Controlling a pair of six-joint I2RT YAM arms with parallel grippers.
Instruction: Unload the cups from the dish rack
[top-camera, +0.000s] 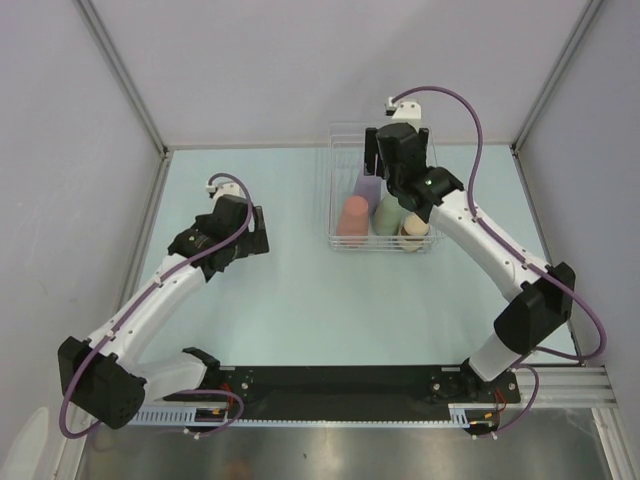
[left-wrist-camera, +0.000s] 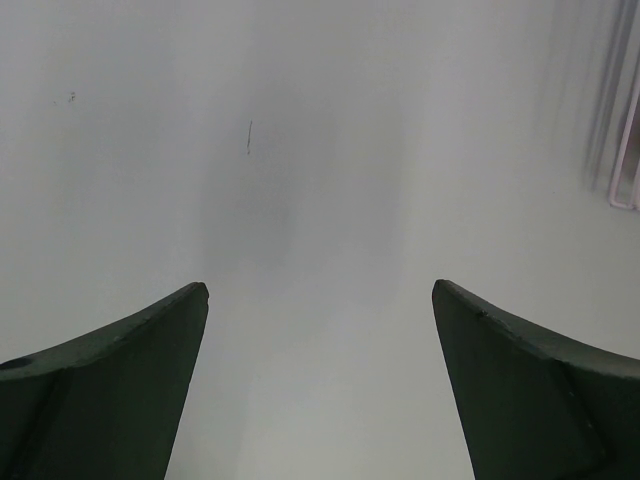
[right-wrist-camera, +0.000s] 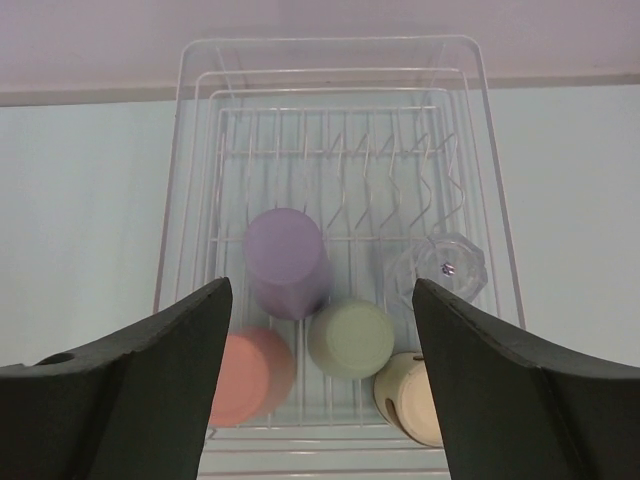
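Observation:
The clear dish rack (top-camera: 334, 190) (right-wrist-camera: 190, 150) stands at the back of the table, right of centre. Upside down inside it are a lilac cup (right-wrist-camera: 285, 255) (top-camera: 367, 186), a salmon cup (right-wrist-camera: 252, 375) (top-camera: 353, 216), a pale green cup (right-wrist-camera: 351, 338) (top-camera: 388, 215) and a beige cup (right-wrist-camera: 412, 397) (top-camera: 413, 232). A clear glass (right-wrist-camera: 450, 265) sits in the rack too. My right gripper (right-wrist-camera: 320, 290) (top-camera: 385, 160) hovers open above the rack, over the cups, holding nothing. My left gripper (left-wrist-camera: 320, 290) (top-camera: 245, 228) is open over bare table at the left.
Grey walls and metal frame posts (top-camera: 125, 75) enclose the pale table (top-camera: 290, 300). A corner of the rack (left-wrist-camera: 620, 150) shows at the right edge of the left wrist view. The black base rail (top-camera: 330, 385) runs along the near edge.

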